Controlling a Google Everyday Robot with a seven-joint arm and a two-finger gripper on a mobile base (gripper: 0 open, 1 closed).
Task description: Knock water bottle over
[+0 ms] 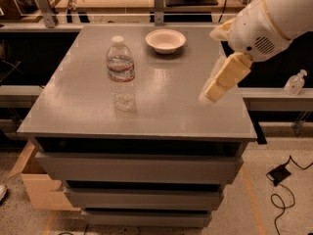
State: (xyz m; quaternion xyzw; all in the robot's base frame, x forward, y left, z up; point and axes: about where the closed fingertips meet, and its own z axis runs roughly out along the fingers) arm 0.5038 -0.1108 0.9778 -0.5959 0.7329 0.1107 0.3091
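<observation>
The water bottle [121, 72] stands upright on the grey table [88, 106], left of centre. It is clear ribbed plastic with a white cap and a narrow label band. My gripper [210, 94] hangs over the right part of the table, pointing down and left, well to the right of the bottle and apart from it. It holds nothing that I can see. The white arm [274, 18] reaches in from the upper right.
A shallow white bowl [166, 40] sits at the back of the table, right of the bottle. A small clear pump-top bottle [295, 82] stands on a ledge at the far right. A cardboard box [34, 185] and cables [283, 190] lie on the floor.
</observation>
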